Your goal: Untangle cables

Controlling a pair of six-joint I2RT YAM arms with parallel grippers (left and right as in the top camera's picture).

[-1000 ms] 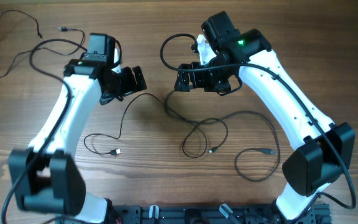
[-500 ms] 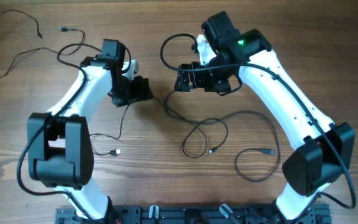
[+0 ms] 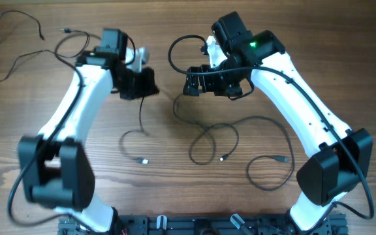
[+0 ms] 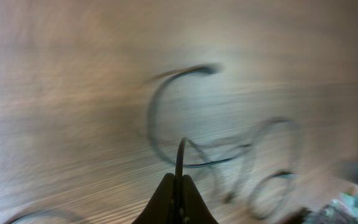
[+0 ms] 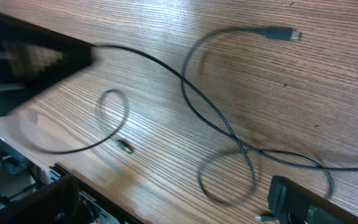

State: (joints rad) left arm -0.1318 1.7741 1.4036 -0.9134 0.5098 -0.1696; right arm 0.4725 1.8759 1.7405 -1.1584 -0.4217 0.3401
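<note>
Thin black cables (image 3: 215,138) lie in loose overlapping loops on the wooden table between the arms, with plug ends near the front. My left gripper (image 3: 145,88) is shut on one cable strand (image 3: 141,121), which hangs down to a small plug (image 3: 143,160). In the left wrist view the shut fingers (image 4: 180,182) pinch that strand (image 4: 179,152), and the picture is blurred. My right gripper (image 3: 189,85) hovers above the tangle. In the right wrist view its fingers (image 5: 166,199) stand wide apart with nothing between them, above the looped cables (image 5: 219,124).
Another thin black cable (image 3: 5,39) lies separate at the far left back, with a plug end (image 3: 65,30) nearby. The thick dark arm cables loop by each wrist. The robot base rail (image 3: 194,225) runs along the front edge.
My left gripper has moved right with the strand. The strand has pulled right, toward the tangle, and its plug end has slid right. The right arm has not moved.
</note>
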